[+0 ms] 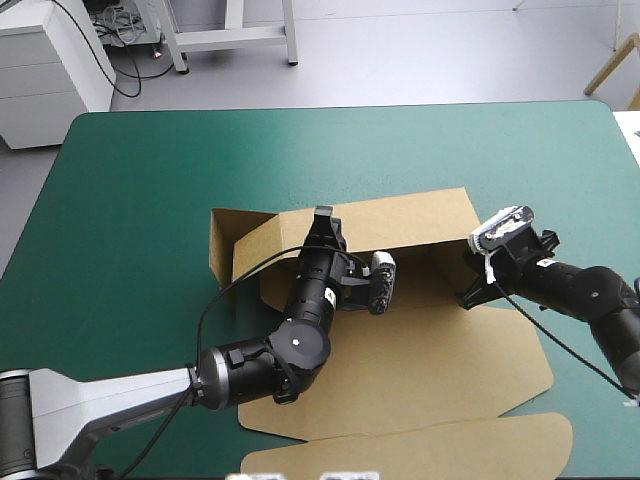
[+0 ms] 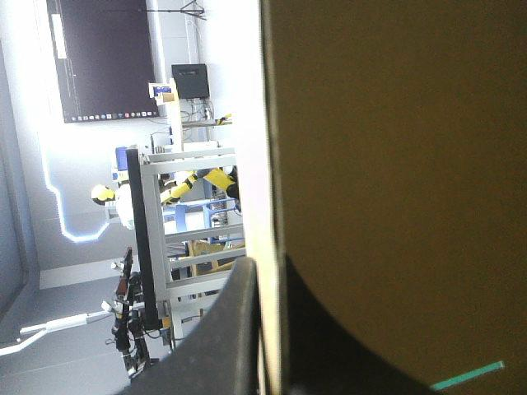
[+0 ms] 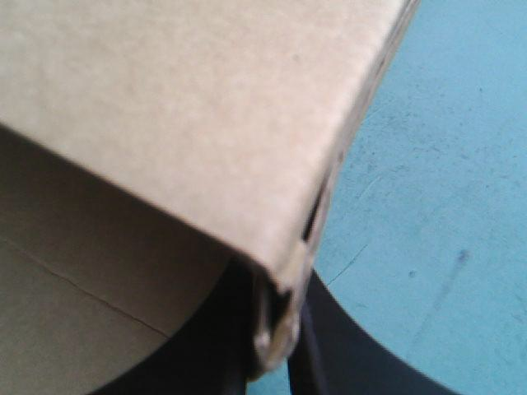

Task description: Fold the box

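Note:
The brown box point(image 1: 440, 370) lies in the middle of the teal-green table, its base flat and its long back wall point(image 1: 410, 222) raised. My left gripper point(image 1: 322, 222) sits over the top edge of that wall, toward its left part, shut on the box. In the left wrist view the board's pale edge point(image 2: 270, 148) runs between the fingers point(image 2: 218, 337). My right gripper point(image 1: 468, 292) is at the wall's right end, shut on the box. In the right wrist view a folded corner of board point(image 3: 189, 107) is pinched between the fingers point(image 3: 346, 362).
A short side wall point(image 1: 232, 245) stands at the box's left end. The lid flap point(image 1: 420, 450) lies flat near the table's front edge. Bare teal-green cover point(image 1: 140, 200) spreads to the left and toward the far edge.

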Motion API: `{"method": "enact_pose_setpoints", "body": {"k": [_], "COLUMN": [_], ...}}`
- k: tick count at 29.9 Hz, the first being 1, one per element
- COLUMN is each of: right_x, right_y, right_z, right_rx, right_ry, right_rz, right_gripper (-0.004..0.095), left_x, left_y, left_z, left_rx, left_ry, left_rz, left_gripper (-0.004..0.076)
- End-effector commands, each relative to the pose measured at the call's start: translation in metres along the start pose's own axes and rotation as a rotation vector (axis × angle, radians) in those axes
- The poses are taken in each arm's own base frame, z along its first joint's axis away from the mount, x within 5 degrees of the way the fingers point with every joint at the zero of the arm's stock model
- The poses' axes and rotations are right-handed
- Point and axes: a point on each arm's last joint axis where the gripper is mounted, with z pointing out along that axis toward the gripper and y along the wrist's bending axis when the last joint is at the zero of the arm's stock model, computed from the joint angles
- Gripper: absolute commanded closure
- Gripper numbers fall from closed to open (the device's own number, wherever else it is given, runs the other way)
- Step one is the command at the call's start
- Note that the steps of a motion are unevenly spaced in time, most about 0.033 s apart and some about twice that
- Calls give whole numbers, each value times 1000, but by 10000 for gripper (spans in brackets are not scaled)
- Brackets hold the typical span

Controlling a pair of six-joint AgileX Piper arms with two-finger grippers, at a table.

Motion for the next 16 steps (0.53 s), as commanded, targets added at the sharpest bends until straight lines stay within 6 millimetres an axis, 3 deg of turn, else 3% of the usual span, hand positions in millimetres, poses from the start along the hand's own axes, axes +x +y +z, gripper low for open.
{"method": "enact_pose_setpoints", "body": {"k": [1,13,16], "right_x": [-21,-21,-21], "right_y": [10,10,10], "right_z": [-5,-4,-4], "right_rx": [30,44,43], "right_ry": [-55,-57,-58], "right_rz": [-45,-8,8], "right_gripper": [904,904,907], "left_x": [-8,-9,-9], "left_y": [6,6,6], "left_z": [-8,-8,-8], "left_rx": [22,25,20], "left_ry": [-90,-99,-106], "left_rz": [-41,-41,-33], "left_gripper": [734,728,657]}}
